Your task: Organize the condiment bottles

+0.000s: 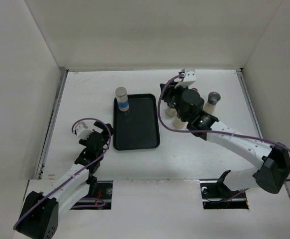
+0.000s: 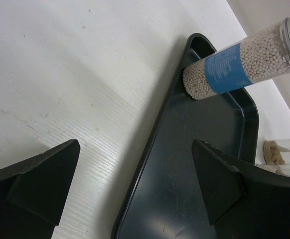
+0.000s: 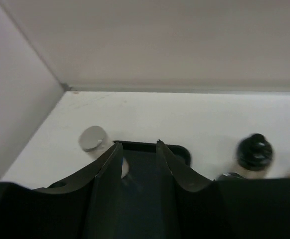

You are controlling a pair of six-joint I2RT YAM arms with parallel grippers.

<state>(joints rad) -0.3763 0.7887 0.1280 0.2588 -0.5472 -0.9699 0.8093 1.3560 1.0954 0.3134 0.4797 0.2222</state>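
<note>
The black tray (image 1: 116, 135) holds one blue-banded bottle (image 1: 122, 98) of white beads (image 2: 264, 50), upright in its far-left corner. Other bottles (image 1: 213, 99) stand on the worktop off the tray's right edge, well below the right claw (image 3: 135, 145), which is part open; I cannot tell if it grips anything. The left claw (image 2: 135, 147) gapes wide, empty.

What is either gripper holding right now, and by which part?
Nothing visibly. Left gripper: jaws open beside the black tray, empty. Right gripper: jaws part open high above the condiment bottles, nothing seen between them.

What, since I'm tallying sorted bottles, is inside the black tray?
One blue-labelled bottle of white beads stands in the far-left corner of the black tray. The rest of its floor shows bare from above; only the spot under the bottle is covered.
</note>
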